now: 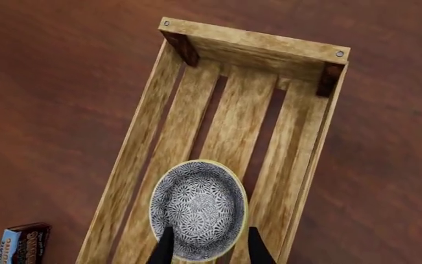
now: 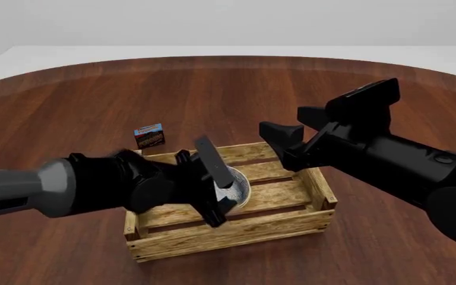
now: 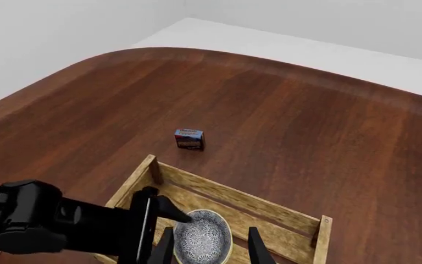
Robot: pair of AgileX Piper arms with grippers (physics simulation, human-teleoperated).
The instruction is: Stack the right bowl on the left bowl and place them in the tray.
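Dark wooden table [image 2: 212, 83] carries the tray [image 2: 236, 228] at the front view's lower centre. One patterned bowl [image 1: 198, 209], perhaps two stacked, sits inside. Left gripper [image 1: 209, 247] and right gripper [image 3: 209, 245] hover above, fingers spread, empty.

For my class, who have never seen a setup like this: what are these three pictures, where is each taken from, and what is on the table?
These are computer-simulated pictures of two black robot arms at a brown wooden table. The front view looks over both arms. The other two come from cameras mounted just behind each gripper.

A wooden slatted tray sits on the table, with a patterned bowl inside it. Only one bowl can be made out. A small red-and-blue box stands on the table beyond the tray.

The left gripper is over the tray, fingers open on either side of the bowl's near edge. The right gripper is open above the tray, holding nothing.
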